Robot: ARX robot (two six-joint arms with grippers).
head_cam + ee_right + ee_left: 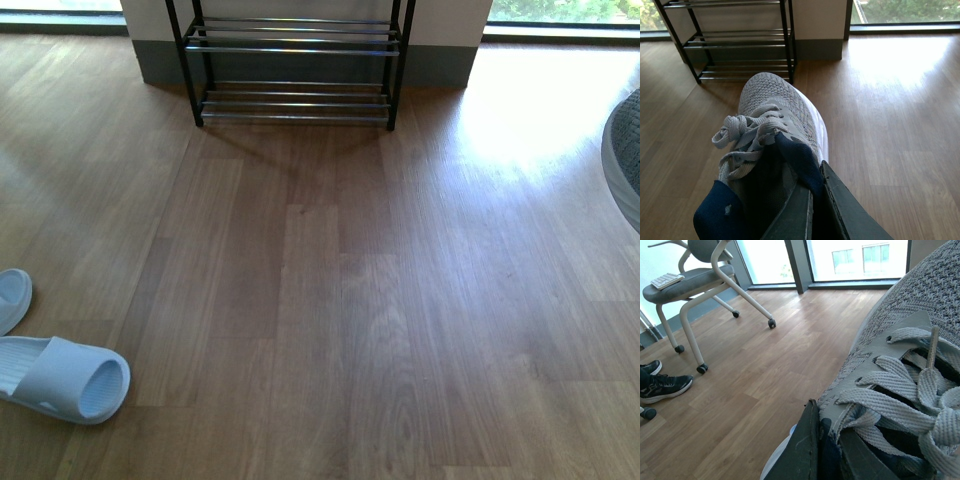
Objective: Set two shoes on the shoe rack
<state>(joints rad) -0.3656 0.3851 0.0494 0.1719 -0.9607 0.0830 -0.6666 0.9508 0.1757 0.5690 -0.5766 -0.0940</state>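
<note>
You had the pale-blue rubber slides point(60, 378) lying near left and the black-framed, chrome-rod shoe rack point(292, 48) far at centre. Your left gripper point(827, 452) was clamped on one grey knit sneaker point(920, 295), your right gripper point(817, 210) on the other grey sneaker point(775, 95), toe towards the rack.

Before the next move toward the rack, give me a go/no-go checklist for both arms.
1. Left gripper clamped on left sneaker: ok, it pinches the collar by the laces.
2. Right gripper clamped on right sneaker: ok, it pinches the navy collar.
3. Shoe rack rods free: ok, no shoes on the tiers in view.
4. Floor ahead of the rack: ok, bare in the front view.
5. Slides out of the path: ok, on the floor at lower left, far from the rack.
6. Left sneaker lined up with the rack: cannot tell, the left wrist view shows a chair but no rack.
</note>
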